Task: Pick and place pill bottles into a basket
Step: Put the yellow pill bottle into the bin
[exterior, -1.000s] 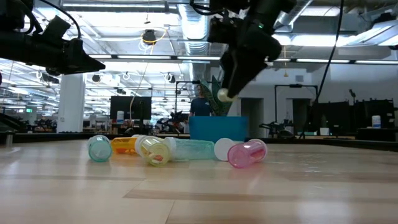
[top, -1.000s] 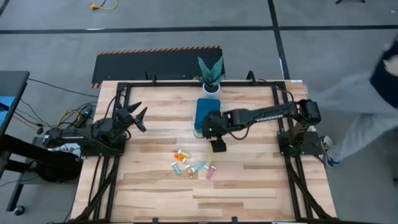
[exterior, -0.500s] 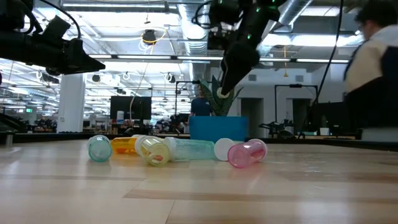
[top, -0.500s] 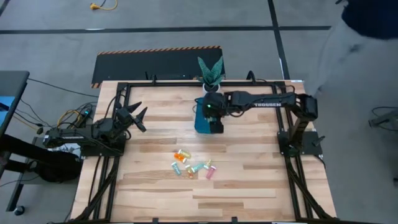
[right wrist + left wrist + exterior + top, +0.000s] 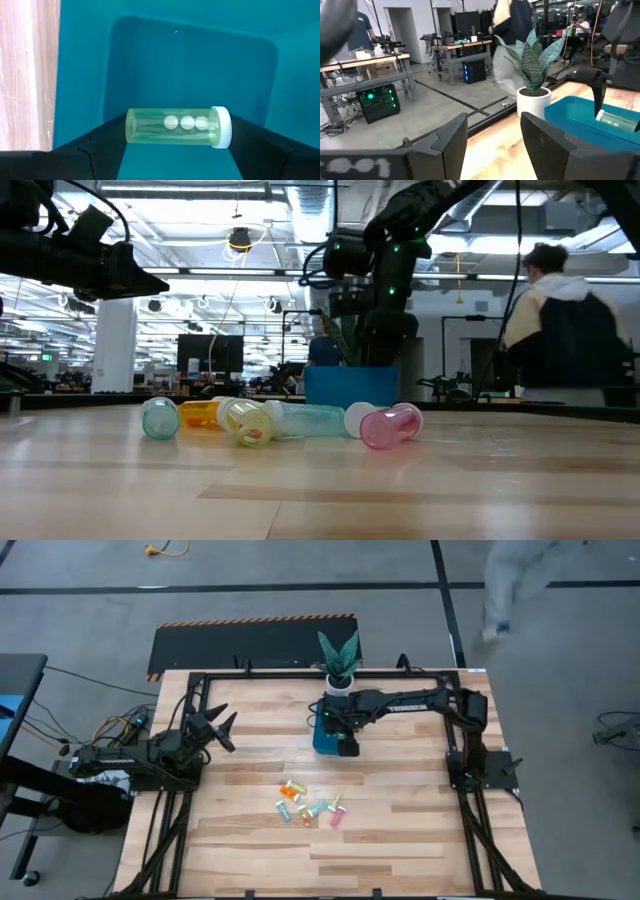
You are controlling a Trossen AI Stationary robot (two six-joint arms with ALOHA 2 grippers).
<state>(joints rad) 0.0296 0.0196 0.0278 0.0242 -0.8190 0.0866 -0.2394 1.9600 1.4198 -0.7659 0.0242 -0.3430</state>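
Observation:
My right gripper (image 5: 342, 740) reaches down into the teal basket (image 5: 320, 736) at the table's far middle. It is shut on a yellow-green pill bottle (image 5: 175, 126) with a white cap and pale pills inside. Several more pill bottles (image 5: 310, 806) lie on their sides on the wood, nearer than the basket. In the low view they are teal (image 5: 160, 418), orange (image 5: 198, 412), yellow (image 5: 246, 422), pale green (image 5: 312, 420) and pink (image 5: 392, 426). My left gripper (image 5: 222, 726) waits open and empty at the table's left. My right gripper pinches the yellow-green bottle end to end, one finger on its base (image 5: 128, 125) and the other on its white cap (image 5: 225, 128). The fingers point down from above. The bottle lies level inside the basket; whether it rests on the floor, I cannot tell.
A white pot with a green plant (image 5: 340, 660) stands just beyond the basket at the far edge. A black frame (image 5: 200, 680) rims the table. A person (image 5: 565, 330) moves in the room behind the table's right side.
My right gripper has carried the yellow-green bottle from above the table's middle toward the far edge, turning as it went. It has then gone down into the basket with the bottle still between its fingers. A person has walked past behind the table.

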